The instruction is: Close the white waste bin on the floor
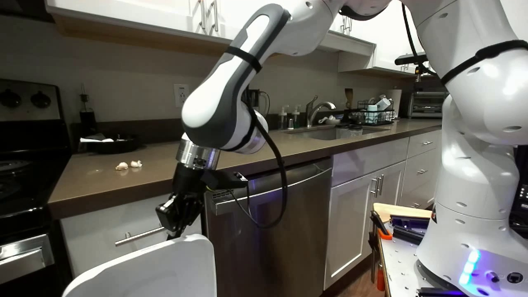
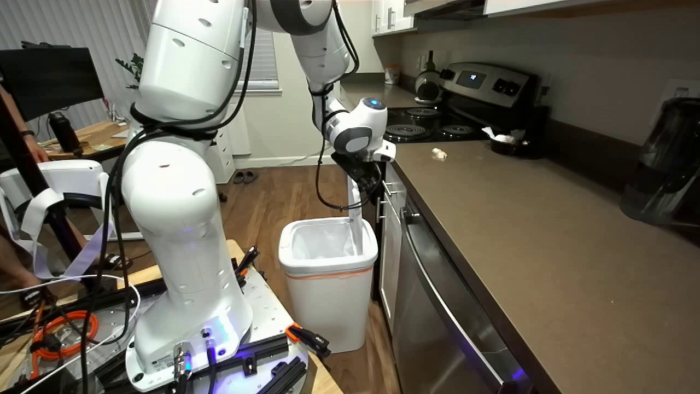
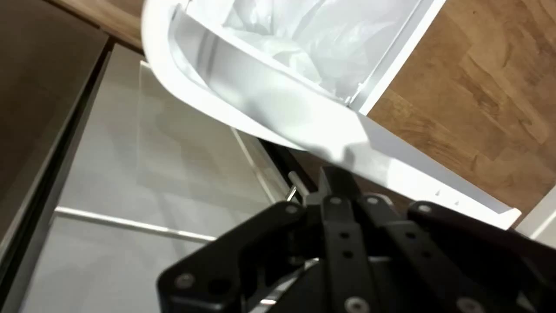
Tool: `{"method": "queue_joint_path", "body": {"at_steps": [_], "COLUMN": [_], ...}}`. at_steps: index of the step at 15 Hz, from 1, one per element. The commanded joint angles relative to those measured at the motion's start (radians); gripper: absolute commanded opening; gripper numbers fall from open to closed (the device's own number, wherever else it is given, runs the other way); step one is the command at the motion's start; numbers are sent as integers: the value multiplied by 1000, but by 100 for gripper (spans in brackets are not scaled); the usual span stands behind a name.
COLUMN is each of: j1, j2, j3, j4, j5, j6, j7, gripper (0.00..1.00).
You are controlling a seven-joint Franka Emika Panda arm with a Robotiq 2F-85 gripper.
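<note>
The white waste bin stands on the floor beside the cabinets, with a bag liner inside. Its lid stands open and upright on the cabinet side. In an exterior view the lid fills the bottom, and the bin body is out of view. In the wrist view the lid crosses the middle with the liner beyond it. My gripper is shut and empty, on the cabinet side of the lid near its upper edge. The fingertips are close to the lid; I cannot tell if they touch.
A cabinet drawer with a bar handle is close behind the gripper. The dishwasher and the counter edge flank the arm. The robot's base table stands near the bin. A stove is farther along.
</note>
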Motion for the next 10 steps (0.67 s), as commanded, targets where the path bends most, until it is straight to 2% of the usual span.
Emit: {"method": "queue_joint_path", "body": {"at_steps": [1,3,6,8,10], "j1": [-93,-118,-111,-101,-109], "j2": [1,10,48,113,229], "j3": [145,202,235,229,226], "j4": [-52,-84,-159,-188,-167], "j5": [147,212,246,214,142], "j6": [17,11,45,118,242], "j7": [-97,-143,-237,-293,-328], "gripper": [0,0,0,0,0]}}
